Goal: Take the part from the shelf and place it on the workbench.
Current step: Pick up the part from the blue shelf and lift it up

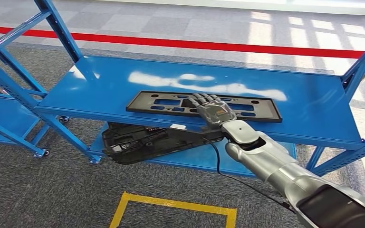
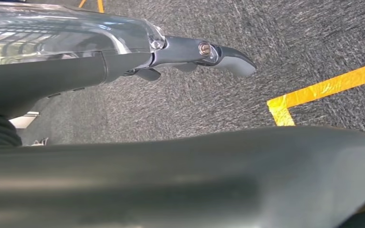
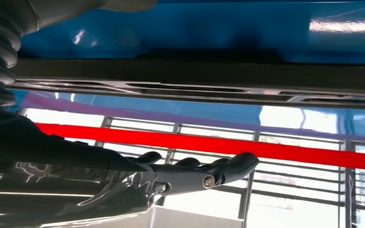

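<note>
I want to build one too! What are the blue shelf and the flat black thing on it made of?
The blue shelf looks like glossy painted metal: it mirrors the window light. The flat black rectangular frame seems matte moulded plastic, with cut-out slots, though I can't be sure.

Shelf [image 1: 100,90] top open above part [image 1: 161,101]; uprights [image 1: 361,71] flank ends.

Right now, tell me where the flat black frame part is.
In the head view, the flat black frame part lies centrally on the blue shelf's upper deck, under the right hand.
</note>
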Tool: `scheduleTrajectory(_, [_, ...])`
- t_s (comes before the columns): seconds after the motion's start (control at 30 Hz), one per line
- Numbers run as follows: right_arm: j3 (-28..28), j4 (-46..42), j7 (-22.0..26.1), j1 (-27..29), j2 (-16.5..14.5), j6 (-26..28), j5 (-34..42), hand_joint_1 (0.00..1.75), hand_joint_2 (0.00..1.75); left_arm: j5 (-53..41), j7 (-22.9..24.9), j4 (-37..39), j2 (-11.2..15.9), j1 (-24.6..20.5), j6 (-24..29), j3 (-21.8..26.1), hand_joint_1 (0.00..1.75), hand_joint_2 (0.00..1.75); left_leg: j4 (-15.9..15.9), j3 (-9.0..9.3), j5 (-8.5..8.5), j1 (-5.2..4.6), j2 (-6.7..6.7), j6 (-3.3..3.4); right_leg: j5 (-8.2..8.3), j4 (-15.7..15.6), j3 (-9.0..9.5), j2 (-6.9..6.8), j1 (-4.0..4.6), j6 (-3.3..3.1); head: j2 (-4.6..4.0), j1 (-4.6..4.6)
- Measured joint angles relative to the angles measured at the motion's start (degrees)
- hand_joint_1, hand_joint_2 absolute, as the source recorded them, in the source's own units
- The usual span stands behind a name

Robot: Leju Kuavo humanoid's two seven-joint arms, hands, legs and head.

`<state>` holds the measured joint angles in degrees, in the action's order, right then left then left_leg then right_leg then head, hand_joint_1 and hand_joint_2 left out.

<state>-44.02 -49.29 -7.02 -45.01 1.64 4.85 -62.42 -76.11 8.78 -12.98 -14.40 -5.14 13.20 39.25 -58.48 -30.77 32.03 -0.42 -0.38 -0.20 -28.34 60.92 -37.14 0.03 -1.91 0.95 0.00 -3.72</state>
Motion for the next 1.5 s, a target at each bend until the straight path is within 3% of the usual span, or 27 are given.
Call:
scheduleTrajectory(0.7, [0.4, 5.6, -2.1, 1.2, -0.7, 2.1, -3.3, 0.0, 1.75, 0.1, 0.0, 0.0, 0.0, 0.2, 0.0, 0.0, 0.0, 0.0, 0.0, 0.0, 0.0, 0.0, 0.0, 0.0, 0.0, 0.0, 0.0, 0.0, 0.0, 0.0, 0.0, 0.0])
scheduleTrajectory(0.83, [0.4, 5.7, -2.1, 2.0, -0.7, 2.8, -3.6, 1.75, 1.75, 0.1, 0.0, 0.0, 0.0, 0.3, 0.0, 0.0, 0.0, 0.0, 0.0, 0.0, 0.0, 0.0, 0.0, 0.0, 0.0, 0.0, 0.0, -0.01, 0.0, 0.0, 0.0, 0.0])
scheduleTrajectory(1.5, [2.9, 3.1, -2.2, 5.7, -0.5, 6.5, -5.9, 1.75, 1.75, -0.1, -0.3, 0.0, 0.0, 0.4, -0.5, 0.1, 0.0, 0.0, 0.0, 0.17, 0.01, -0.02, 0.0, 0.0, 0.0, 0.0, 0.15, 0.01, 0.01, 0.0, 0.0, 0.0])
